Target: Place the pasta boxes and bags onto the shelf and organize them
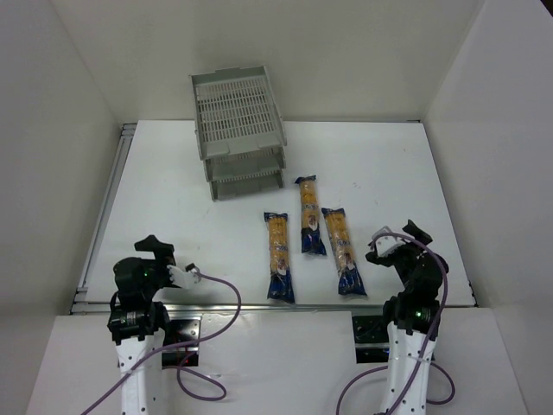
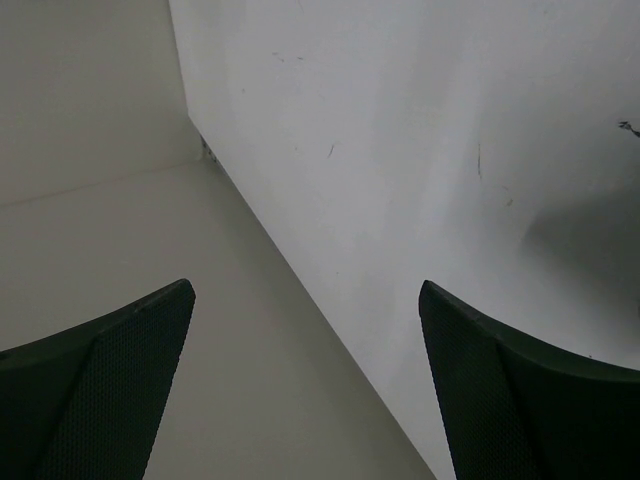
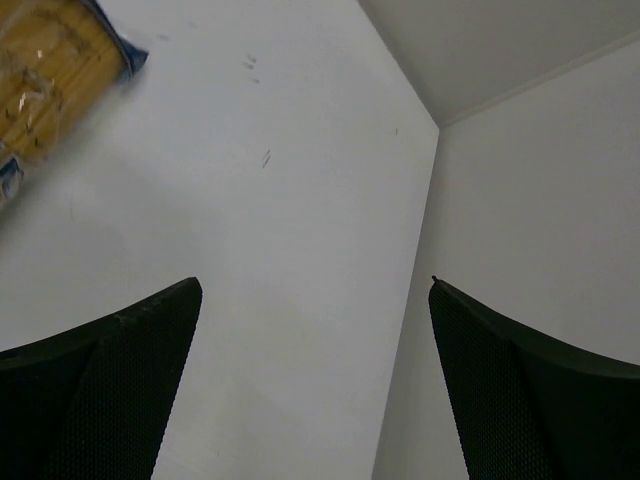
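Note:
Three long pasta bags with dark blue ends and yellow-orange middles lie on the white table: the left bag (image 1: 278,256), the middle bag (image 1: 309,214) and the right bag (image 1: 343,249). The grey three-tier shelf (image 1: 238,130) stands at the back, its trays bare. My left gripper (image 1: 152,245) is open and empty at the near left. My right gripper (image 1: 399,235) is open and empty, just right of the right bag. The right wrist view shows one bag's end (image 3: 50,60) at the top left. The left wrist view shows only table and wall between my open fingers (image 2: 100,380).
White enclosure walls (image 1: 60,104) close in the table on the left, back and right. A metal rail (image 1: 104,207) runs along the table's left edge and another along the near edge. Purple cables (image 1: 220,303) loop by both arm bases.

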You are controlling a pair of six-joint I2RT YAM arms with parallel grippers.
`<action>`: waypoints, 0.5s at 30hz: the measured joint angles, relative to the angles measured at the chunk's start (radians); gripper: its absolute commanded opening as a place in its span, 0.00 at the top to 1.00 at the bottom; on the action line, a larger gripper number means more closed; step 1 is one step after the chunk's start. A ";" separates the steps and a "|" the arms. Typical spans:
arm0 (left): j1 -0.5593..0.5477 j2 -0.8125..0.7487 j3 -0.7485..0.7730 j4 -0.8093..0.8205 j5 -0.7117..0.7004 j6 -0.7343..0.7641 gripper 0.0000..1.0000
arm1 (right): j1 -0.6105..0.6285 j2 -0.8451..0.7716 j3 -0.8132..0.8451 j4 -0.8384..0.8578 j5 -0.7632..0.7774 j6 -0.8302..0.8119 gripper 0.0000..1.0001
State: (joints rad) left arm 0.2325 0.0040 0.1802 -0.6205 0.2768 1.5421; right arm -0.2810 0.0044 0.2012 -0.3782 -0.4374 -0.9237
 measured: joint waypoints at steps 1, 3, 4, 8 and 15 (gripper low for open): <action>0.000 0.000 0.000 -0.007 -0.008 -0.001 0.00 | 0.000 0.000 -0.010 -0.009 0.008 -0.037 0.01; 0.000 0.000 0.000 -0.017 -0.021 -0.004 0.00 | 0.000 0.000 -0.033 -0.027 0.031 -0.109 0.01; 0.000 0.000 0.000 -0.022 -0.026 -0.004 0.00 | 0.000 0.000 -0.043 -0.037 0.042 -0.142 0.01; 0.000 0.000 0.000 -0.034 -0.043 -0.004 0.00 | 0.000 0.000 -0.067 -0.075 0.125 -0.247 0.01; 0.000 0.000 -0.008 -0.021 -0.095 0.024 0.00 | 0.000 0.000 -0.069 -0.070 0.270 -0.270 0.01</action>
State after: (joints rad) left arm 0.2321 0.0040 0.1726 -0.6415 0.1822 1.5658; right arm -0.2810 0.0044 0.1318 -0.4484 -0.1669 -1.1938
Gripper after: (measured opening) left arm 0.999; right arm 0.993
